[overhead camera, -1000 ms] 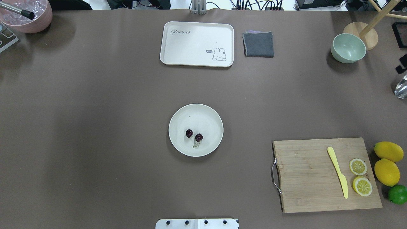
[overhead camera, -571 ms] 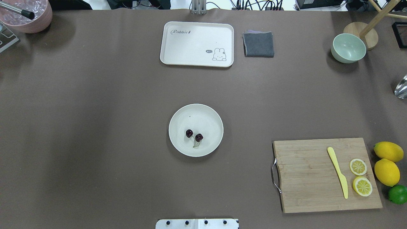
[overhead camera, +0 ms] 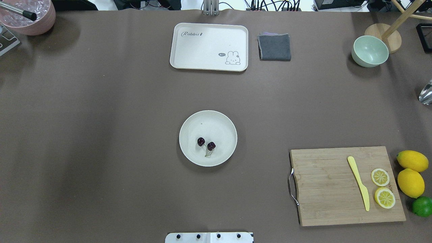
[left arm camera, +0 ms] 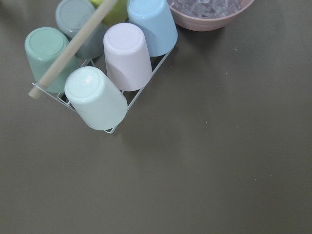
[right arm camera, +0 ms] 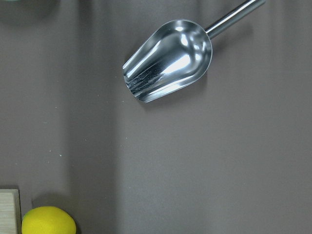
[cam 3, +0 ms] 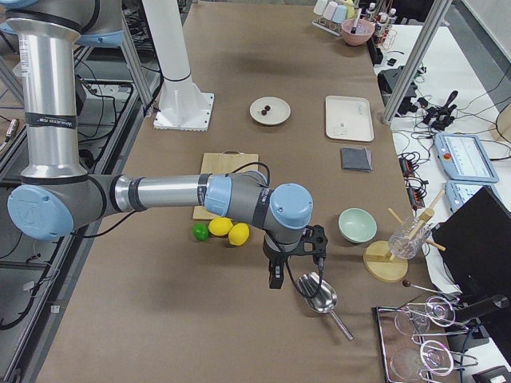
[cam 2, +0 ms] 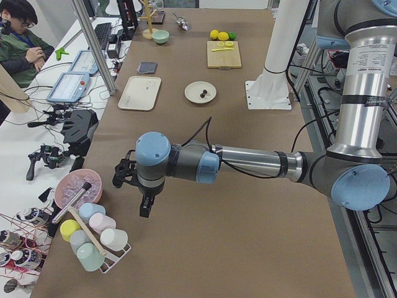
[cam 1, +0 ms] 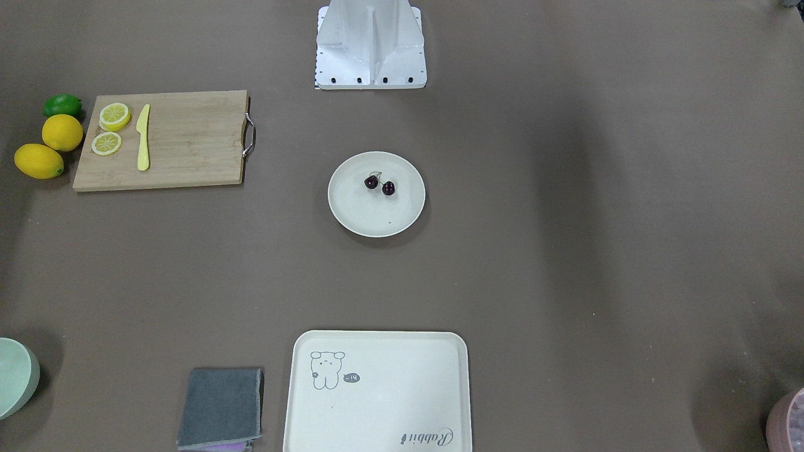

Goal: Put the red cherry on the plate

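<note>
- the table point(overhead camera: 101, 135), covered in brown, held everything; both arms were out at its far ends, well apart from the middle.
- the left arm point(cam 2: 248, 162) reached low over the table's left end. the left gripper point(cam 2: 144, 208) hung just beside a wire rack of upturned cups point(left arm camera: 105, 73). only the side view showed it, so i could not tell whether its fingers were apart or together.
- the right arm point(cam 3: 168, 191) stretched over the right end, with the right gripper point(cam 3: 276, 276) pointing down next to a metal scoop point(right arm camera: 170, 58). here too, i could not tell if it was closed or spread.
- the cutting board point(overhead camera: 330, 189), with its knife and lemon slices, lay well apart from the plate.
- the plate point(overhead camera: 216, 126) sat in the middle of the table, with nothing touching it.
- the two red cherries point(overhead camera: 211, 145) lay inside the plate, on the half nearer the robot and clear of the rim. neither gripper held them, so the task looked done.
- risks, as i judged them: a careless swing home by the left arm could clip the cup rack, and the right could knock the scoop. if either arm bumped the plate, the round cherries might roll over its shallow rim.
</note>
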`<move>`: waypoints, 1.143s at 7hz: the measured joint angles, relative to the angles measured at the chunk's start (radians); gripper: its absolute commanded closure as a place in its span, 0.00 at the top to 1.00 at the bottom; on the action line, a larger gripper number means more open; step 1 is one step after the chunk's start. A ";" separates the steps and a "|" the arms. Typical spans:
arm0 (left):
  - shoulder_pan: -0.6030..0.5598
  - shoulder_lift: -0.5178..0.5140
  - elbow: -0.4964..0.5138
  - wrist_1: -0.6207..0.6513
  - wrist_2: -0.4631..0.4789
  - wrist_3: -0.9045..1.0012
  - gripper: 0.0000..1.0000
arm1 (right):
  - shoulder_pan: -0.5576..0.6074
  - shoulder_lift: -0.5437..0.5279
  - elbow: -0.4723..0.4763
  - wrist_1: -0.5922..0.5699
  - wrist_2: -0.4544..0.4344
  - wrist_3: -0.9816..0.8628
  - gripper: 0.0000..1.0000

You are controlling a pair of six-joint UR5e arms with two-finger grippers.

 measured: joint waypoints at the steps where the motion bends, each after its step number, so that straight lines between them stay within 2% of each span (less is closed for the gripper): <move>1: 0.000 0.010 -0.013 0.000 0.002 -0.002 0.98 | 0.001 -0.001 -0.001 0.000 0.000 0.000 1.00; 8: 0.001 0.014 -0.054 0.002 0.006 -0.007 0.98 | 0.010 -0.008 0.008 0.000 0.001 0.014 1.00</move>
